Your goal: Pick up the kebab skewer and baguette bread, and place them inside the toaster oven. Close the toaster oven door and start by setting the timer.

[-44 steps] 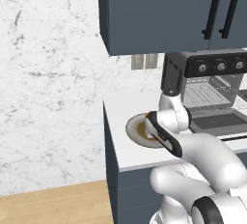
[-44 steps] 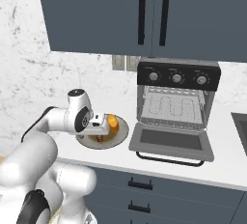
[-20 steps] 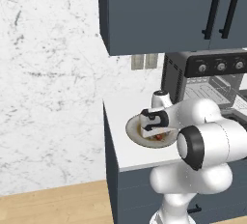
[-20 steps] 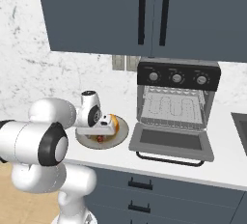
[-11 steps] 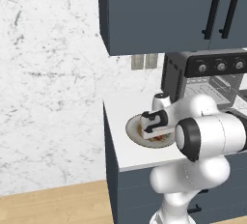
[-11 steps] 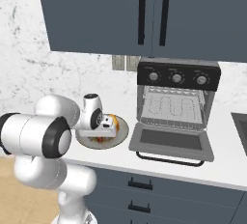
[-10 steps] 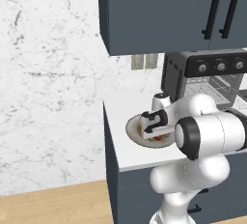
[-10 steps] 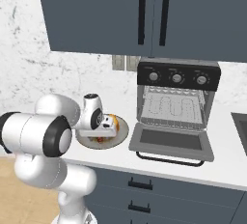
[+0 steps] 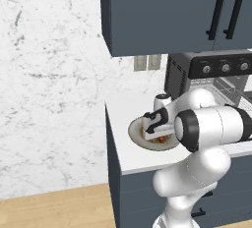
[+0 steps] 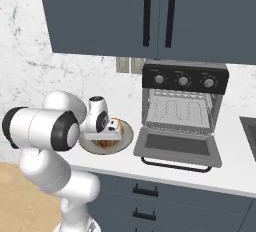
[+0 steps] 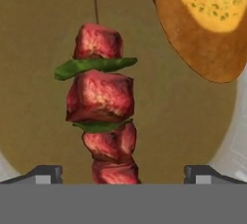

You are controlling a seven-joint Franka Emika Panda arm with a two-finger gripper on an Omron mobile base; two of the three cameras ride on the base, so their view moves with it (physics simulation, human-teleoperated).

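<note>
The kebab skewer, red meat chunks with green slivers on a thin stick, lies on a round plate. The golden baguette bread lies beside it on the same plate. My gripper hangs just above the plate, open, one fingertip on each side of the skewer's near end and not touching it. From the right base camera, my gripper is low over the plate, with the baguette bread behind it. The toaster oven stands to the right, and the toaster oven door is folded down flat.
The plate sits near the counter's left end, whose edge drops to the floor. Wall cabinets hang above the toaster oven. A sink corner is at the far right. My own arm crosses in front of the oven.
The arm swung in over the plate and the hand came down closer to the skewer. The jaws stayed wide apart. Food and oven door have not moved.
</note>
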